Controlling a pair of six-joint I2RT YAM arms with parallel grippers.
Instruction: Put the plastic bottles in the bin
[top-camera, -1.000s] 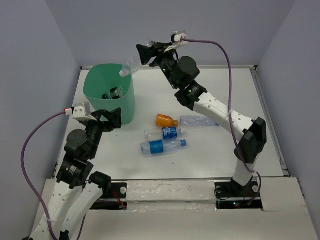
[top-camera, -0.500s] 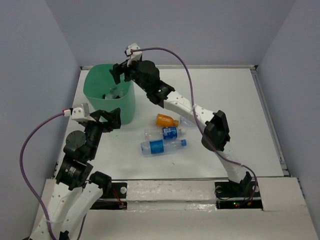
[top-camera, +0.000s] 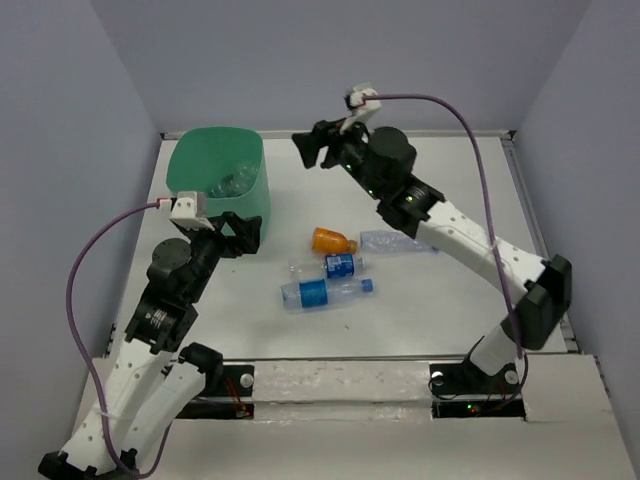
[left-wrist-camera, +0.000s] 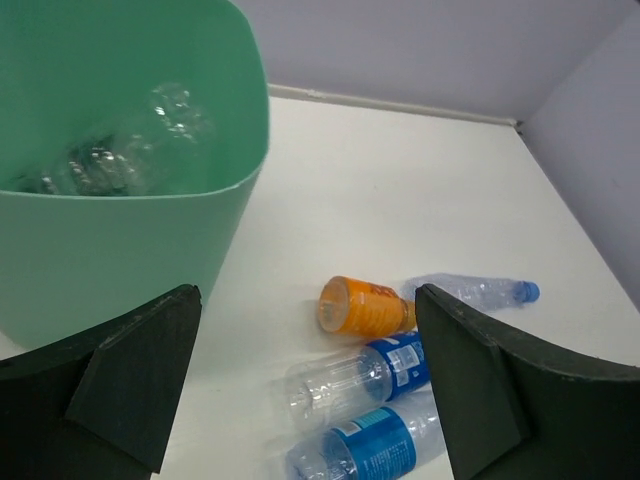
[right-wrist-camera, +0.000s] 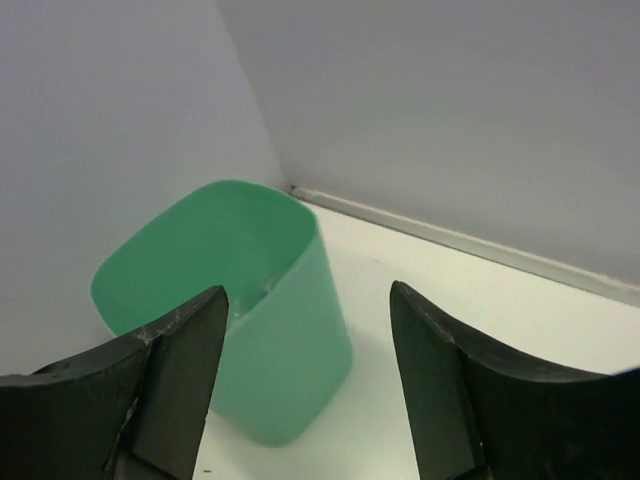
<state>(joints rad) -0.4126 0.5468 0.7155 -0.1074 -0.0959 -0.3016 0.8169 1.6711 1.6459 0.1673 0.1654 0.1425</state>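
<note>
Some clear bottles (top-camera: 232, 180) lie inside the bin (top-camera: 250, 205), but four are left on the table (top-camera: 440, 310) off its right front: an orange bottle (top-camera: 333, 240), a blue-capped clear bottle (top-camera: 395, 241) and two blue-labelled bottles (top-camera: 335, 266). The right gripper (top-camera: 310, 148) hangs beside the bin's far right corner, fingers spread on nothing. The left gripper (top-camera: 235, 232), spread wide and empty too, sits at its near right corner, so I'd call the job about half done.

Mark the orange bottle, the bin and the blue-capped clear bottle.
orange bottle (left-wrist-camera: 362, 308): left wrist view, side of its body.
bin (right-wrist-camera: 290, 370): right wrist view, outer wall.
blue-capped clear bottle (left-wrist-camera: 475, 291): left wrist view, clear body.
</note>
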